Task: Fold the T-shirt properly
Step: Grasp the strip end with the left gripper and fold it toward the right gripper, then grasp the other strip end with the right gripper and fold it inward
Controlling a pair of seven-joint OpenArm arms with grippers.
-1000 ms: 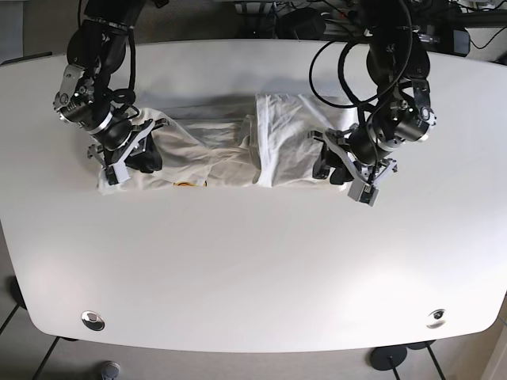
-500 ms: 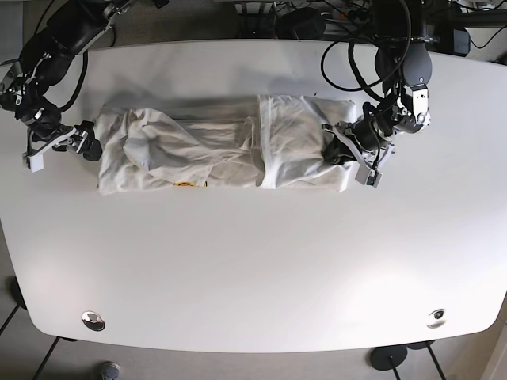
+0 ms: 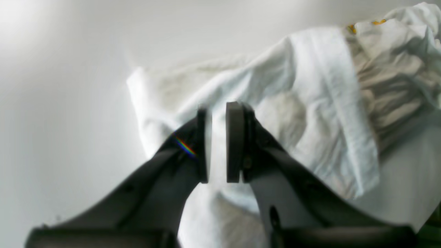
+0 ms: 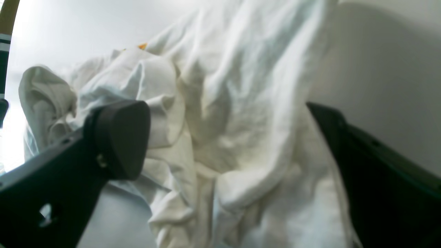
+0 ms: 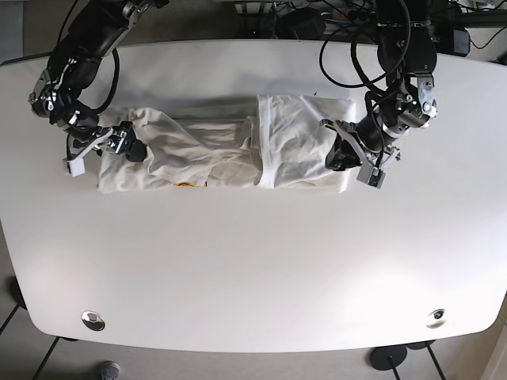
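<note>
The white T-shirt [image 5: 214, 150] lies crumpled in a long band across the far half of the white table [image 5: 253, 261]. A bit of yellow print [image 5: 186, 184] shows at its front edge. My left gripper [image 5: 342, 155] is at the shirt's right end. In the left wrist view its jaws [image 3: 217, 141] are almost together, with white cloth [image 3: 310, 103] in the narrow gap. My right gripper [image 5: 119, 147] is at the shirt's left end. In the right wrist view it [image 4: 224, 137] is wide open, with bunched cloth [image 4: 241, 103] between its fingers [image 4: 117, 137].
Black cables and equipment [image 5: 317, 20] sit beyond the table's far edge. Two round metal fittings [image 5: 93, 320] [image 5: 436, 318] sit near the table's front corners. Bare tabletop stretches from the shirt to the front edge.
My right arm swung out past the shirt's left end, then came back onto it. My left gripper shifted slightly lower over the shirt's right end and its jaws closed.
</note>
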